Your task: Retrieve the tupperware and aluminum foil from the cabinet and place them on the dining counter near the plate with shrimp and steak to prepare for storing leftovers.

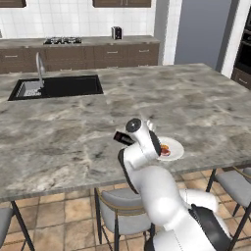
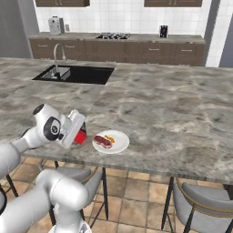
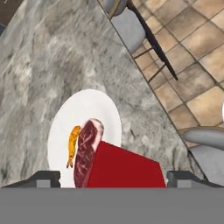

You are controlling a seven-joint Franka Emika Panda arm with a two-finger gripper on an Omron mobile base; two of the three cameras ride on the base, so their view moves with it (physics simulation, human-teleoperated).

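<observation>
Carrying the aluminum foil low over the near edge of the dining surface, gripper pinching the box, red end poking out between the two dark tips in the hand view. In the left base view, black length of the box jutting left from behind the wrist; in the right base view, red end showing just left of the plate with shrimp and steak.

Judged step: setting the foil down near the plate. Best done thus:

- From the left side: keep the box level, long side flat to the stone, so no tipping on release.
- In the middle: lower until the underside rests on the marble before spreading the gripper; cannot tell from these views whether contact is already made.
- Toward the right: hold clear of the plate rim; in the hand view the red end overlaps the steak and the shrimp lies just beyond it, so a nudge away from the food, looks wise.
- Mind the near edge, with chair below.

Tupperware not yet beside the plate.
</observation>
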